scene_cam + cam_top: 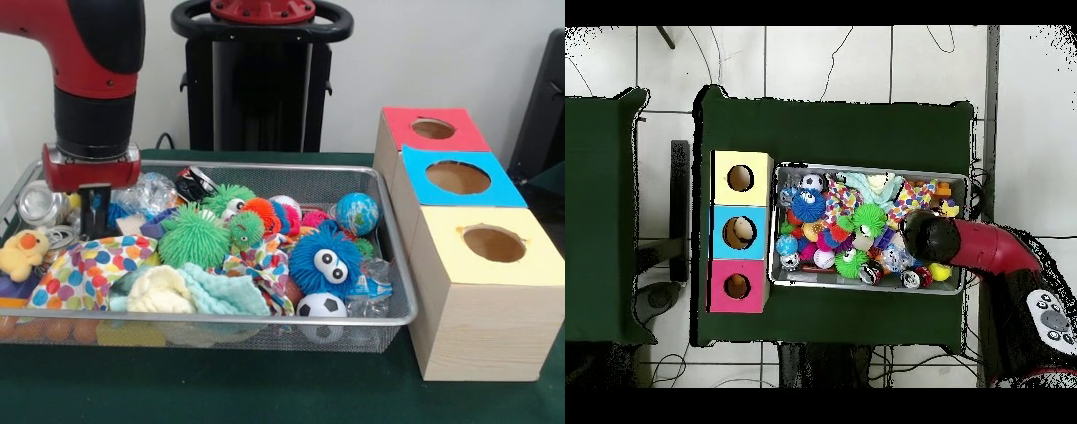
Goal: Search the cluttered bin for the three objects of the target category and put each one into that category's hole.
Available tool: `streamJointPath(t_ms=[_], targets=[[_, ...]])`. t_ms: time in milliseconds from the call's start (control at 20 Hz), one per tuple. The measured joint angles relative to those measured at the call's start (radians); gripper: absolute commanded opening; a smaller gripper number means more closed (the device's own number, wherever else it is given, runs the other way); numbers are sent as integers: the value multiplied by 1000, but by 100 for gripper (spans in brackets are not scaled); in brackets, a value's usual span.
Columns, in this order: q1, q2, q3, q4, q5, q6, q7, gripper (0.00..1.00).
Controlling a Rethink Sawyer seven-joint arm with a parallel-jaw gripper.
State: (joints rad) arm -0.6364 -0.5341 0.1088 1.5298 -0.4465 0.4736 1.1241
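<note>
Dark green table cloth [265, 389] over the table; pale tiled floor [825, 60] around it in the overhead view.

Nearest, a wire mesh bin [265, 322] crammed with toys: soccer ball [320, 306] against the front rim, blue fuzzy googly-eyed ball [325, 258] just behind it, polka-dot cloth [88, 269], yellow plush duck [22, 252] at the left end, green spiky ball [192, 237] mid-bin, globe ball [357, 212] toward the back right. Round things, so no long axis to tell.

Just beside the bin's right end, three wooden boxes in a row, each with one round hole: yellow-topped box [490, 243] nearest, blue-topped box [457, 177] behind, red-topped box [433, 128] farthest.

Gripper [94, 212] lowered into the bin's back left part, among clutter; cannot tell how far open, nor whether holding anything.
</note>
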Motion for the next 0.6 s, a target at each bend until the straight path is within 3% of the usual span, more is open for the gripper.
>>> streamJointPath(t_ms=[600], targets=[[35, 37, -62, -75, -22, -11, 0, 0]])
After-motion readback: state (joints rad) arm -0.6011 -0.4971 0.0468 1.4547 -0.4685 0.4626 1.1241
